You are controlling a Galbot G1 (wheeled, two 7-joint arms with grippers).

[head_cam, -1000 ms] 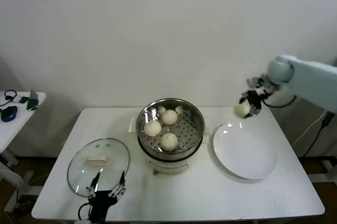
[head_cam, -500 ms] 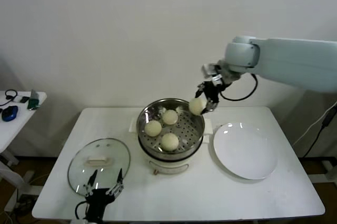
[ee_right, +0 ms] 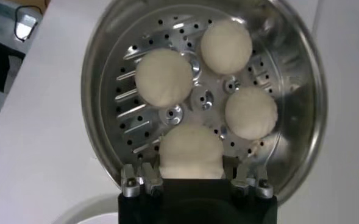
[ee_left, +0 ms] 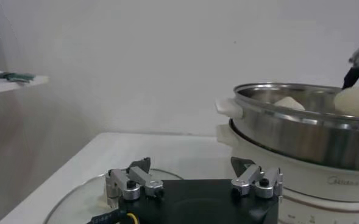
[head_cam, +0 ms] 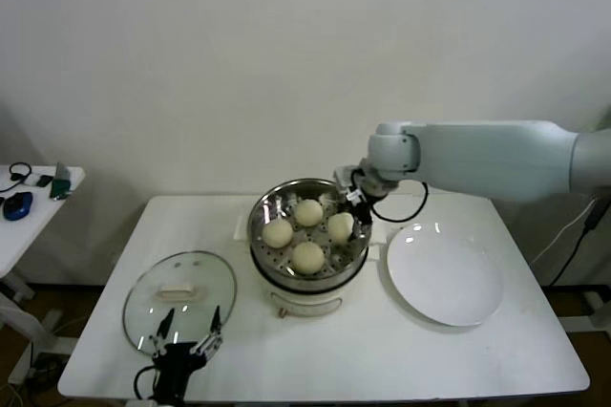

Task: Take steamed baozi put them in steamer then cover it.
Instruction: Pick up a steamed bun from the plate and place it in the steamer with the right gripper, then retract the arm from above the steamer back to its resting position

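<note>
The steel steamer (head_cam: pixel 260 219) stands mid-table on its white base. Three baozi (head_cam: pixel 306 256) lie on its perforated tray. My right gripper (head_cam: pixel 347 216) reaches into the steamer's right side, shut on the fourth baozi (head_cam: pixel 340 226), low over the tray. In the right wrist view this baozi (ee_right: pixel 191 149) sits between my fingers (ee_right: pixel 147 173), with the other three (ee_right: pixel 164 78) beyond. The glass cover (head_cam: pixel 179 304) with its cream handle lies flat at the front left. My left gripper (head_cam: pixel 181 345) is open and empty at the cover's front edge, as the left wrist view (ee_left: pixel 194 173) shows.
A flat white plate (head_cam: pixel 444 273) lies right of the steamer with nothing on it. A small side table (head_cam: pixel 33 187) with a mouse and cables stands far left. The steamer's wall (ee_left: pixel 301 131) rises well to the right of my left gripper.
My right arm has swung left from above the plate to the steamer and come down, bringing the fourth baozi onto the tray's right side. My left gripper has barely moved.
</note>
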